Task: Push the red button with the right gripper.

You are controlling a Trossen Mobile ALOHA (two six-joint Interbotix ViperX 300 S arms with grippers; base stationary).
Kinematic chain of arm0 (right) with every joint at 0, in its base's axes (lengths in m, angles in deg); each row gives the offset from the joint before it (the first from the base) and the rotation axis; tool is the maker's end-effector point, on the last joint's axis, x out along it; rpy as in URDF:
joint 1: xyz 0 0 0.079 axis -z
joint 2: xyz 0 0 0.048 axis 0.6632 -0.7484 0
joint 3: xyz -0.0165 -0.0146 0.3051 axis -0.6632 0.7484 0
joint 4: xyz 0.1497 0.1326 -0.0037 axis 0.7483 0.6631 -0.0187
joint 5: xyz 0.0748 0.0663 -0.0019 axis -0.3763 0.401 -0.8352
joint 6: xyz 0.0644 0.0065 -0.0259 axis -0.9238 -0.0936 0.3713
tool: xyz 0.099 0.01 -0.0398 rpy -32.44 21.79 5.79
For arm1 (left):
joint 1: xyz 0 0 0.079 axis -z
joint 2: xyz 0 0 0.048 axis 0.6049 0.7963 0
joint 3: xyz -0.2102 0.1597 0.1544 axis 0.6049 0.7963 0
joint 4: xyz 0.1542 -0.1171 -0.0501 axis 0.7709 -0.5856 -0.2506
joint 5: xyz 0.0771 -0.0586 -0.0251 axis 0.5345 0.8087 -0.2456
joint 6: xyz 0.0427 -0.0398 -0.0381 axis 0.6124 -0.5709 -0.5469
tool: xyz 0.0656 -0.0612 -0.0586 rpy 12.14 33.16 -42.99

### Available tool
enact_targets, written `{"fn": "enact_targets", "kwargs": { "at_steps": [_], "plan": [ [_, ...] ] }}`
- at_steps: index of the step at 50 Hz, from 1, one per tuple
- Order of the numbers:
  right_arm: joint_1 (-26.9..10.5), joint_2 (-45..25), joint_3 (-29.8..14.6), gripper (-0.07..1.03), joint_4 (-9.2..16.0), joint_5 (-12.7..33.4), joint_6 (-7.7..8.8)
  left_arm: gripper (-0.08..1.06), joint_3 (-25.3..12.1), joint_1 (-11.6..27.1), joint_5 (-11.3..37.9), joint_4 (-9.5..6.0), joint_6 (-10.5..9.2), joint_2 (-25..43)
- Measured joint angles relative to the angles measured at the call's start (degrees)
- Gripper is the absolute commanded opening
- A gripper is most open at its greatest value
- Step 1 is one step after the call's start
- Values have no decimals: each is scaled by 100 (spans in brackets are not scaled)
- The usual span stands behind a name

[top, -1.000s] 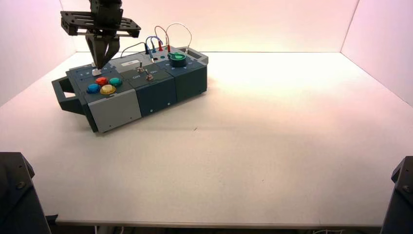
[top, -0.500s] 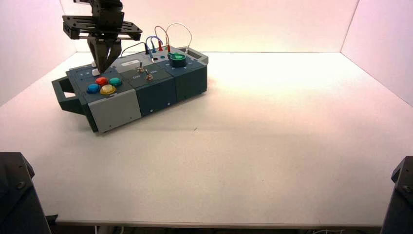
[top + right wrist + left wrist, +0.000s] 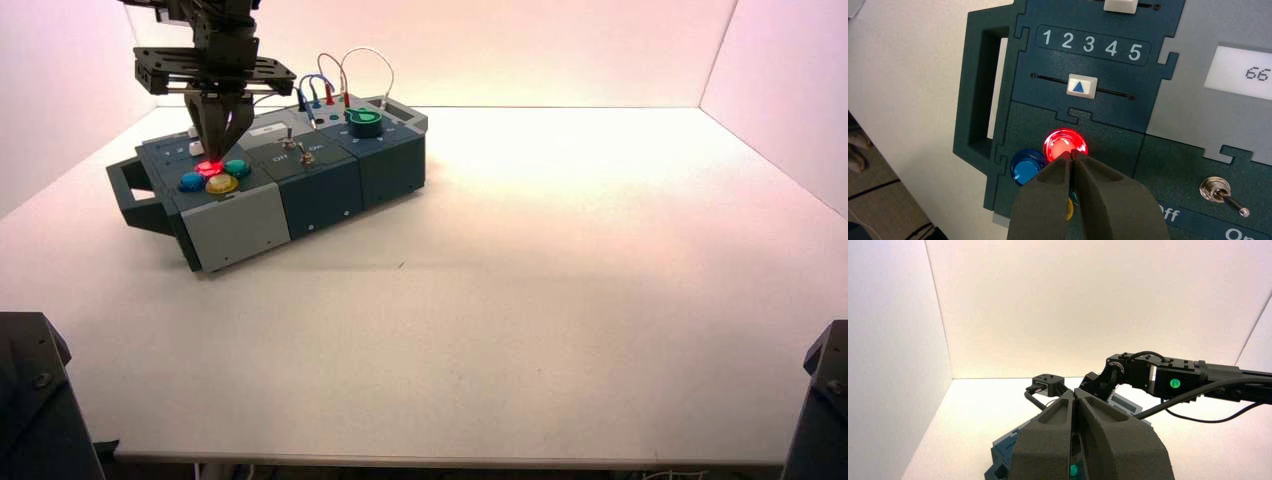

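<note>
Contact is happening: right hand [image 3: 213, 158], clenched, is pressing the red button [image 3: 1065, 144], now glowing; press seemingly registering.

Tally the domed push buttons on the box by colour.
Red button: 1, lit, with the right gripper pressing on it, jaws shut
Blue button: 1
Yellow button: 1
Green button: 1
Total: 4
</note>
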Motion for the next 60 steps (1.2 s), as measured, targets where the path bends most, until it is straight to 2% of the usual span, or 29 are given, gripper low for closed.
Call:
{"fn": "enact_targets", "kwargs": {
  "at_steps": [36,43,52,53,60],
  "plan": [
    [0,-18,-53,-2,70,-9,35,-3,0,0,0,26,0,-35],
    [0,-97,-325,-2,0,0,79,-3,0,0,0,35,-9,-26],
    [0,-149,-765,-2,-255,9,97,-3,-9,0,0,53,0,-26],
    [0,-149,-940,-2,-343,9,97,-3,0,-9,0,53,0,-18],
    [0,-255,-1547,-2,-448,255,105,-3,0,0,0,44,-9,70]
  ]
}}
